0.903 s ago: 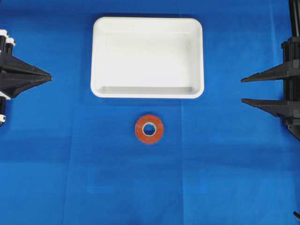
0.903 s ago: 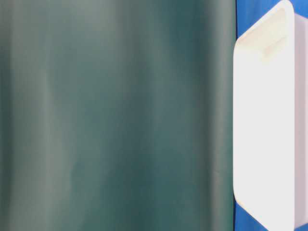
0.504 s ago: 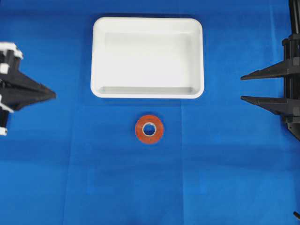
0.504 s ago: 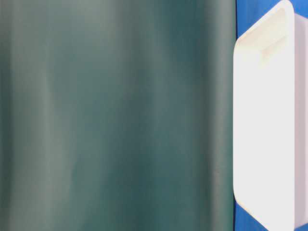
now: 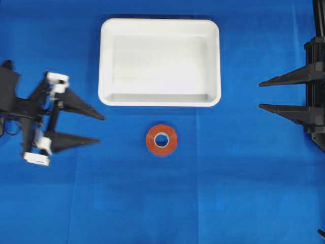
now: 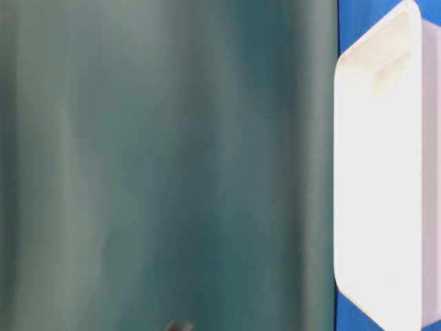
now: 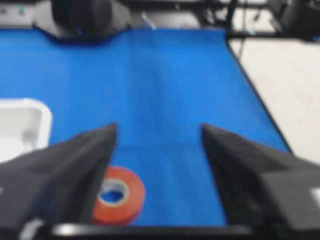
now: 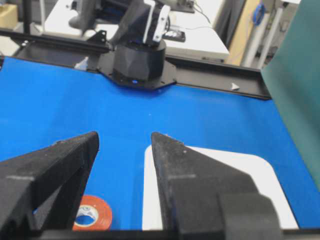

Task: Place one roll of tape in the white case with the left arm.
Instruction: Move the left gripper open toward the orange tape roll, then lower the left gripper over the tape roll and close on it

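Note:
The roll of tape (image 5: 172, 141), an orange-red ring with a pale core, lies flat on the blue cloth just in front of the white case (image 5: 160, 21). The case holds nothing. My left gripper (image 5: 101, 128) is open, its tips pointing at the tape from the left, well short of it. In the left wrist view the tape (image 7: 131, 197) shows beside the left finger, between the spread jaws of the gripper (image 7: 158, 129), with the case corner (image 7: 25, 120) at left. My right gripper (image 5: 260, 95) is open and empty at the right edge. Its wrist view (image 8: 124, 136) shows the tape (image 8: 102, 212) and the case (image 8: 260, 167).
A blurred green curtain (image 6: 165, 165) fills most of the table-level view, with the case (image 6: 379, 193) at its right. The left arm's base (image 8: 137, 60) stands at the far end of the cloth. The cloth's edge (image 7: 260, 100) borders pale floor.
My left arm has swung in from the left edge towards the tape, and its jaws have gone from together to spread. The right arm, tape and case have not moved.

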You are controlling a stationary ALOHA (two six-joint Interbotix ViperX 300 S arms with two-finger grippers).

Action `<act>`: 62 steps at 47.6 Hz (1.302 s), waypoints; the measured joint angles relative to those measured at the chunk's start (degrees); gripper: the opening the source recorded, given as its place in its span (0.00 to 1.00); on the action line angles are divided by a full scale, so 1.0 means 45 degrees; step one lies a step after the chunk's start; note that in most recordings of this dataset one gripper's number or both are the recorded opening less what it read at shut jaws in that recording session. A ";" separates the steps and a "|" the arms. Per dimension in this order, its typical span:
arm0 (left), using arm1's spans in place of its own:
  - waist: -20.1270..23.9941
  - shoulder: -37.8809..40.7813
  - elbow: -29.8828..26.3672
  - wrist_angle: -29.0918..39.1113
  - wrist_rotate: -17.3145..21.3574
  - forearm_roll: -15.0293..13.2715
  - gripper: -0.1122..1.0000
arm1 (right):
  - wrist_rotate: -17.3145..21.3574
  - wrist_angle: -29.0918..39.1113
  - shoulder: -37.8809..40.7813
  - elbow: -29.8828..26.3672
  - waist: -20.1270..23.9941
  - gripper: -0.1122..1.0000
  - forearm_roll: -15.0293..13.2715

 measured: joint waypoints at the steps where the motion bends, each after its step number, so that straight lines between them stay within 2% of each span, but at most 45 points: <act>1: 0.0000 0.0234 -0.0156 0.0176 -0.0059 0.0000 0.79 | -0.0020 0.0000 0.0000 0.0020 -0.0020 0.05 0.0000; 5: -0.0059 0.1016 -0.0781 0.0879 -0.0254 0.0000 0.91 | 0.0000 0.0020 0.0020 0.0000 -0.0039 0.05 0.0000; 12: -0.0059 0.2441 -0.2090 0.2520 -0.0762 0.0000 0.90 | 0.0000 0.0059 0.0078 0.0000 -0.0059 0.05 -0.0020; 29: -0.0059 0.6035 -0.5371 0.6621 -0.0879 0.0000 0.90 | -0.0020 0.0234 0.0215 0.0020 -0.0078 0.05 0.0000; 54: 0.0098 1.0059 -0.7949 0.8242 -0.0801 0.0000 0.90 | 0.0020 0.0742 0.0371 0.0020 -0.0078 0.05 -0.0020; 59: 0.0098 1.0313 -0.8340 0.8730 -0.0859 0.0020 0.87 | 0.0039 0.0801 0.0371 0.0020 -0.0078 0.05 -0.0020; 62: 0.0117 1.0371 -0.8496 0.9063 -0.0879 0.0020 0.80 | 0.0039 0.0859 0.0371 0.0000 -0.0078 0.05 0.0000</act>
